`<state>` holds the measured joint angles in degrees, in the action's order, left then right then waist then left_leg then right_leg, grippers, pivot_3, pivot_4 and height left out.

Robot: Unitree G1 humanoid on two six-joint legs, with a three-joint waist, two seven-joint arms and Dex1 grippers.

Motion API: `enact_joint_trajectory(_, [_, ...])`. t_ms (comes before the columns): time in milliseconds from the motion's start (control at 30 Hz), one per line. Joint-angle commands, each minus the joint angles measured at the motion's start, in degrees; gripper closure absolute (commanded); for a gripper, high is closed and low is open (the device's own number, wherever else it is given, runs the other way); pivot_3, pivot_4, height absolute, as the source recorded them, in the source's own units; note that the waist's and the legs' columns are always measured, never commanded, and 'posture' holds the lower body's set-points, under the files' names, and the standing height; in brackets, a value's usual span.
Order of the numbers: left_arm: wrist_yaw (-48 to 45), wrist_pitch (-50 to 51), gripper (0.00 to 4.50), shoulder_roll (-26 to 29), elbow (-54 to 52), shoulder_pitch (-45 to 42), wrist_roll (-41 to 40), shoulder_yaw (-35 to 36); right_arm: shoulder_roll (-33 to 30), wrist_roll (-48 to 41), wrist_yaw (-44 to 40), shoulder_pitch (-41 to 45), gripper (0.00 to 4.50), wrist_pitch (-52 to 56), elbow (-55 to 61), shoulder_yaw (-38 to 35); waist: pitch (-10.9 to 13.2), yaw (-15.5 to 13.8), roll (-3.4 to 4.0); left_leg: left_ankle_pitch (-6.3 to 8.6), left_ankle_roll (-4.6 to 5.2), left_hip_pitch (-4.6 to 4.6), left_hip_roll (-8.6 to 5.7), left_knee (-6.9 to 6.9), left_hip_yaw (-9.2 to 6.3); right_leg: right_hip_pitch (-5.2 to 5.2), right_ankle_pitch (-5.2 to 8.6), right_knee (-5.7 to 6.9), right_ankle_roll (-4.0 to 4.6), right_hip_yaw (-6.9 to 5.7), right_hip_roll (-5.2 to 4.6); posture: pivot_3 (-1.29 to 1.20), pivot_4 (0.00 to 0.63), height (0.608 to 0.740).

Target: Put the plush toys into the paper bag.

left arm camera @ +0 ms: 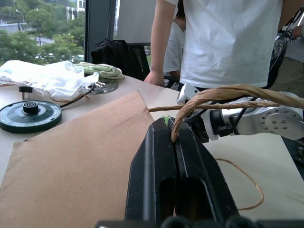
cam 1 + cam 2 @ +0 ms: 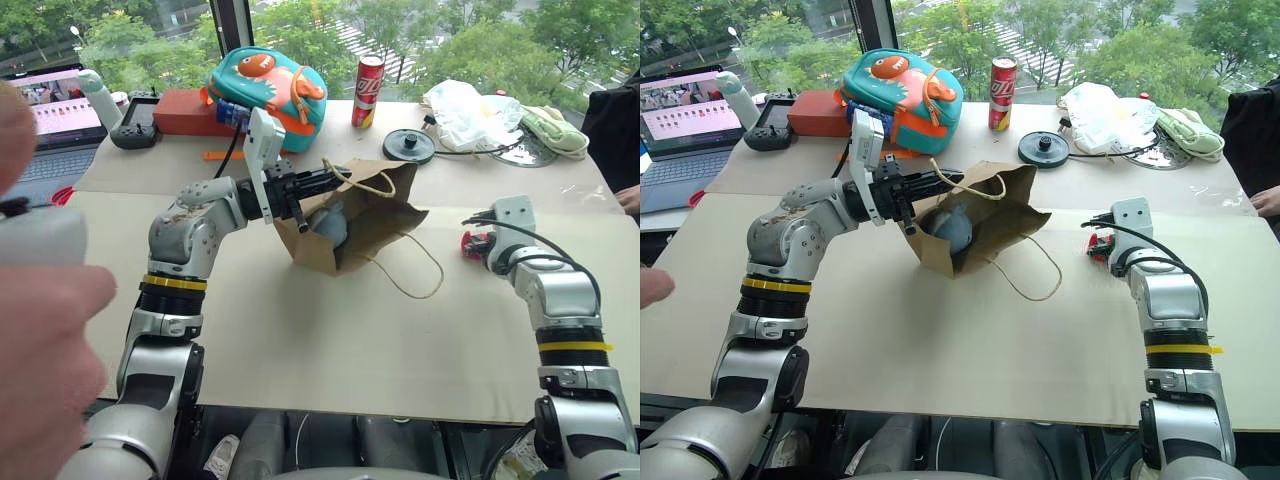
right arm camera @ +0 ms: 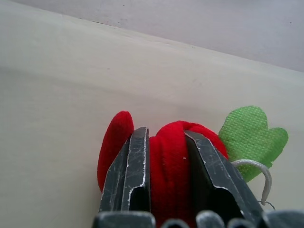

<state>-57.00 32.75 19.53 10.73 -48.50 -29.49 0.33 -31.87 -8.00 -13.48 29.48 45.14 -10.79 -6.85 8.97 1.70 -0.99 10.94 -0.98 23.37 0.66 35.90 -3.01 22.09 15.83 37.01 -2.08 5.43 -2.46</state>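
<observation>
A: Where does the paper bag (image 2: 352,222) sit?

B: Near the middle of the desk (image 2: 300,340), lying tilted with its mouth lifted toward two o'clock. The left fingers (image 2: 318,183) are pressed fully together on one tan cord handle (image 1: 223,92), holding that edge up.

A: And the toys?

B: The whitish-grey plush (image 2: 952,232) is inside the bag's mouth, part of it visible. The red chili plush (image 3: 168,164) lies on the desk at about three o'clock from the bag, well apart from it.

A: Is the right hand on it?

B: Yes. The right fingers (image 3: 167,159) have narrowed onto the red body, one finger on each side, squeezing it. Its green stem (image 3: 251,135) sticks out beside them.

A: Anything behind?

B: At twelve o'clock from the bag, a teal backpack (image 2: 270,88) and a red can (image 2: 368,92).
</observation>
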Motion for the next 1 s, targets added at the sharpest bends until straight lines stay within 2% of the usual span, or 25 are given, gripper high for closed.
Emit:
enact_joint_trajectory(33, [-0.1,-0.3,4.50,0.1,-1.7,-0.9,-1.1,0.8,1.5,-1.7,-0.3,-3.5,3.33,5.0,5.1,-1.6,0.0,0.0,0.00,0.00,0.00,0.01,0.00,0.00,-0.01,0.00,0.00,0.00,0.00,-0.01,0.00,0.00,0.150,0.739])
enact_joint_trajectory(300, [0.4,0.2,4.50,0.1,-2.0,-0.7,-1.5,1.3,4.1,-9.1,-0.7,-4.7,3.33,16.0,28.4,-9.3,0.0,0.9,0.01,0.00,0.00,0.04,0.02,-0.02,0.01,0.10,0.00,0.05,0.00,0.03,0.02,0.00,0.150,0.739])
enact_joint_trajectory(567, [0.7,0.7,4.50,-0.1,-2.3,0.2,-1.7,1.3,6.1,-19.1,-2.1,0.6,3.33,25.6,42.8,-14.9,0.0,0.9,0.01,0.00,0.00,0.04,0.04,-0.02,0.03,0.13,0.00,0.06,-0.01,0.04,0.03,0.00,0.150,0.739])
enact_joint_trajectory(800, [1.0,1.3,4.50,-0.5,-2.1,-0.3,-2.0,1.5,8.7,-27.7,-4.4,4.7,3.33,31.3,49.2,-10.2,0.0,0.9,0.02,0.00,0.00,0.05,0.05,-0.03,0.02,0.14,0.00,0.05,0.00,0.03,0.03,0.00,0.150,0.739])
enact_joint_trajectory(900, [1.1,1.5,4.50,-0.3,-2.0,-0.4,-2.2,1.6,10.9,-27.4,-2.6,4.8,3.33,30.9,48.8,-6.0,0.0,0.9,0.02,0.00,0.00,0.05,0.05,-0.03,0.01,0.14,0.00,0.06,0.00,0.01,0.04,0.00,0.150,0.739])
enact_joint_trajectory(1000, [1.2,1.5,4.50,0.0,-2.1,-0.4,-2.3,1.4,9.4,-25.2,-1.4,3.8,3.33,29.7,47.1,-4.6,0.0,0.9,0.02,0.00,0.00,0.07,0.04,-0.02,0.02,0.17,0.00,0.06,0.00,0.02,0.03,0.00,0.150,0.739])
